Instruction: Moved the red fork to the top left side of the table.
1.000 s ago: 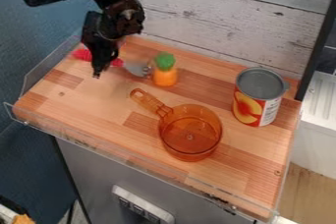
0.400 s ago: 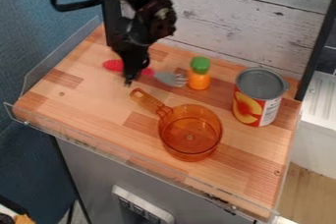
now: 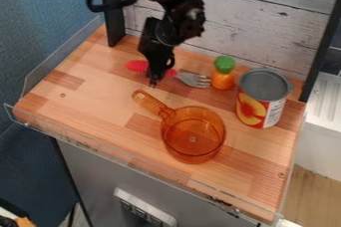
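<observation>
In the camera view, see the claw left of the upper middle, pointing down over the desk at the end of the black arm, in from the top edge and in front of part of the red fork. Cannot tell whether apart, together or clamped on the red fork. See the red fork slanting slightly down to the right, red handle end left of the claw, grey tines right of it. Just beside the tines, find an upright orange toy with a green top; cannot tell whether touching. Farther right, near the right edge of the desk, find an upright can. In the middle of the frame and lower, find a see-through orange pan, handle pointing to the upper left, ending near the claw. Behind the desk, note whitish boards and, at upper left, a black post; at far left, a blue wall. Below, note a grey cabinet.
</observation>
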`<state>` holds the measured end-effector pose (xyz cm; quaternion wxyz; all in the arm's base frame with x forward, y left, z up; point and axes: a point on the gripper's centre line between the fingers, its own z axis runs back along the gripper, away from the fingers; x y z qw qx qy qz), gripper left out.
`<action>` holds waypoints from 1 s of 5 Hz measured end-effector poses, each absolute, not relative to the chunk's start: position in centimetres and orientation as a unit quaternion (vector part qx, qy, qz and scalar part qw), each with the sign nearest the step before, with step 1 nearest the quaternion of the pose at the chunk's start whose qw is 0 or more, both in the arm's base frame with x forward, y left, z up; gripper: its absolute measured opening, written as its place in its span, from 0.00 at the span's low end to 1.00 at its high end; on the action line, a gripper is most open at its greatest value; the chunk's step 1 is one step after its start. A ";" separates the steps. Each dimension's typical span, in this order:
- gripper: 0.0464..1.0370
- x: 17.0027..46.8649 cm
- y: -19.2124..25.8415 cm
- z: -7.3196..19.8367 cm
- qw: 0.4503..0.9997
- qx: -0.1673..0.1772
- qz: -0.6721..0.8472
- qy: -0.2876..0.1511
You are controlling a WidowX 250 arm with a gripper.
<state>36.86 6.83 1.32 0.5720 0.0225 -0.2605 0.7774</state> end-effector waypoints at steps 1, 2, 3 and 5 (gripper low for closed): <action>0.32 37.6 5.8 1.6 0.578 0.017 0.774 -0.259; 0.32 37.6 5.8 1.6 0.581 0.019 0.774 -0.252; 0.32 37.7 7.1 1.9 0.571 0.022 0.783 -0.245; 0.32 37.9 10.6 1.6 0.556 0.040 0.794 -0.243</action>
